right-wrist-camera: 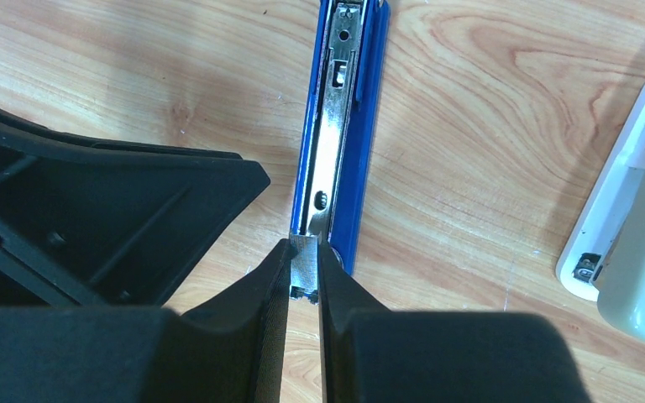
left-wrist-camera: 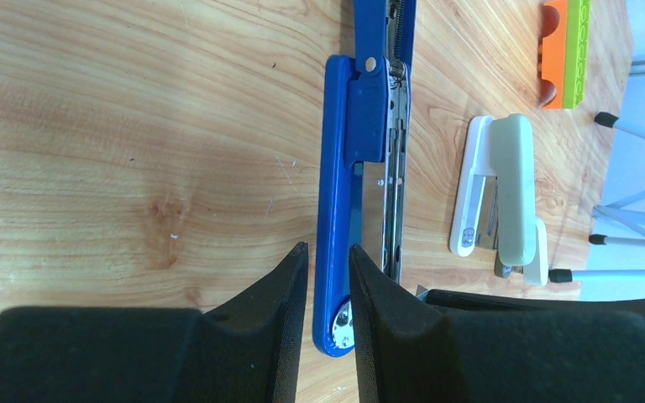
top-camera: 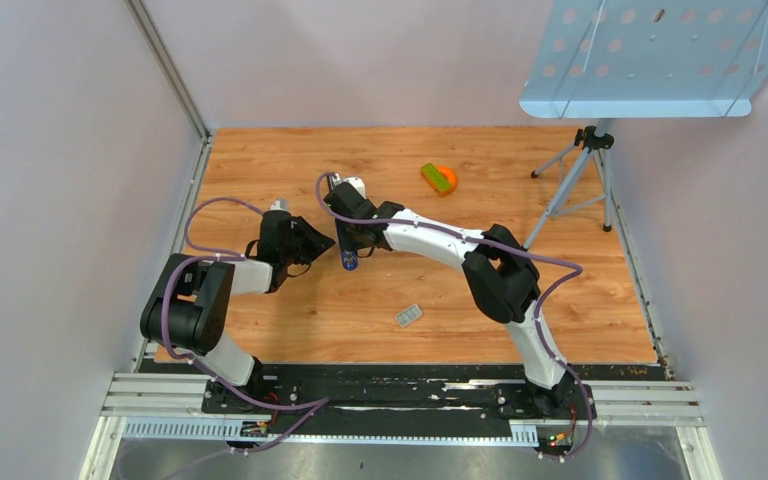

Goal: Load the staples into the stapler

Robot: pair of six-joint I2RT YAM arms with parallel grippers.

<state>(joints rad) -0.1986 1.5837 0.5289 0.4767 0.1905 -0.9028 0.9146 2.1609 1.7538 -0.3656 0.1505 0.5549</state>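
The blue stapler (left-wrist-camera: 336,168) lies opened flat on the wooden table, its metal staple channel (right-wrist-camera: 329,151) facing up. My left gripper (left-wrist-camera: 327,248) is part open by the end of the stapler's blue base. My right gripper (right-wrist-camera: 304,245) is shut on a small silvery ribbed strip of staples (right-wrist-camera: 305,267), held at the near end of the channel. In the top view both grippers, left (top-camera: 318,243) and right (top-camera: 348,246), meet at the blue stapler (top-camera: 349,263). Another small grey ribbed block (top-camera: 409,316) lies on the table nearer the arm bases.
A white and beige stapler (left-wrist-camera: 504,193) lies just beyond the blue one, also in the right wrist view (right-wrist-camera: 638,243). An orange and green object (top-camera: 440,178) sits at the back. A tripod stand (top-camera: 580,180) with a perforated panel stands at the back right.
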